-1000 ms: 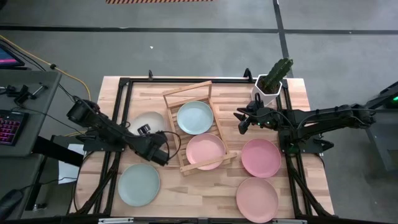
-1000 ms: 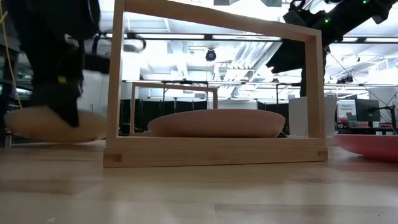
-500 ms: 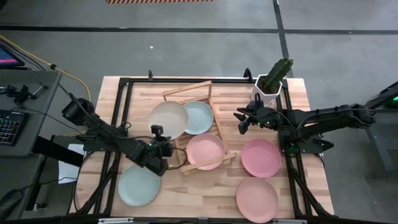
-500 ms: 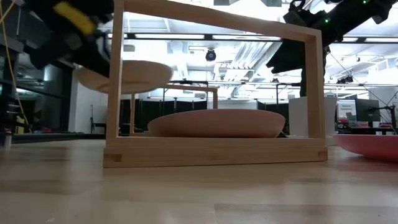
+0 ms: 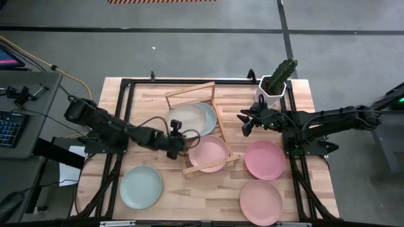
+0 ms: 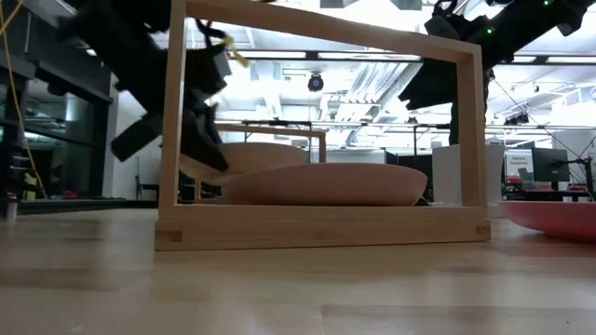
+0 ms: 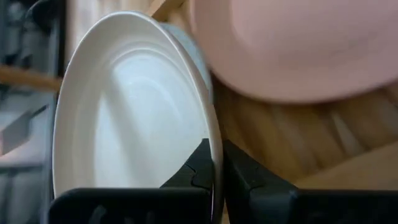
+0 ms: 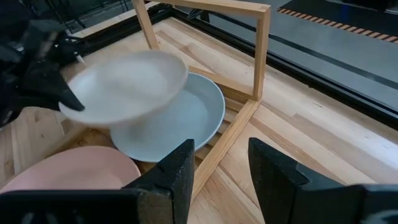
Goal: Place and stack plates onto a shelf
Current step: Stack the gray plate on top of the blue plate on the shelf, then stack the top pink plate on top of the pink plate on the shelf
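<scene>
Left claw [image 5: 175,139] clamped on cream plate [image 5: 187,118] rim, held over mint plate [image 5: 207,117] in shelf [image 5: 215,101]; right claw [image 5: 242,123] open, idle beside shelf.

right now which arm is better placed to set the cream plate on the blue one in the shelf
Left. Its pincer is shut on the cream plate, which hangs over the blue plate in the shelf. The right pincer is open, holds nothing, and waits beside the shelf near the cactus pot.

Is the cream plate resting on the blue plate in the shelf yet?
Apart. In the right wrist view, the cream plate, held by the left gripper, hangs tilted above the blue plate, with shadowed space visible between their rims.
</scene>
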Controlling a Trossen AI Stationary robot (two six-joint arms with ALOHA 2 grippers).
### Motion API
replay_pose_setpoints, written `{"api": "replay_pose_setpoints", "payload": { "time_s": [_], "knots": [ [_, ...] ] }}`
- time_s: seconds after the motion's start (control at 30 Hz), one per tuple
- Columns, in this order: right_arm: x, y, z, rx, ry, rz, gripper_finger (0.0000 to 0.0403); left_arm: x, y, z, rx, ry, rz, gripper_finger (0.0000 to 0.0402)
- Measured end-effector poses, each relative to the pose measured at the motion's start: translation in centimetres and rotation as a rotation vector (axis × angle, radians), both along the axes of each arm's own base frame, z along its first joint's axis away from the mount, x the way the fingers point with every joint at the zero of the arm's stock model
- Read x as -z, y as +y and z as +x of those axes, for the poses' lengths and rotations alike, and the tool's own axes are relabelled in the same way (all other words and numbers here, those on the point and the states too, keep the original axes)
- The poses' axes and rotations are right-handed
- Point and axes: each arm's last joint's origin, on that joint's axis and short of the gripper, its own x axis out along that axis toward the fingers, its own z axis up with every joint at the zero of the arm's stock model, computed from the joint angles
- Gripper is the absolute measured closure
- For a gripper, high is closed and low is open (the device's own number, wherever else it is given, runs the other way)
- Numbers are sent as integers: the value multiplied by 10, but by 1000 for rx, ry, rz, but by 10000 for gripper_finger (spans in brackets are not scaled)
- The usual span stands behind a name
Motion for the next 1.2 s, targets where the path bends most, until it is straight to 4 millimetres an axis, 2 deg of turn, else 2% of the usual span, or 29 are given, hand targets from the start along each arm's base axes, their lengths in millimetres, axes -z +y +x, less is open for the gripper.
{"api": "replay_pose_setpoints", "payload": {
  "time_s": [0.23,0.57,0.83,1.03,1.2],
  "knots": [
    [0,0,0,0,0,0,269,-1,23,9,69,-31,-50,398],
    [0,0,0,1,0,0,269,-3,31,13,124,-56,-119,391],
    [0,0,0,1,0,0,269,-4,40,14,95,-71,-104,345],
    [0,0,0,1,0,0,269,-4,40,14,90,-73,-104,294],
    [0,0,0,1,0,0,269,-15,41,20,30,-97,-45,251]
  ]
}}
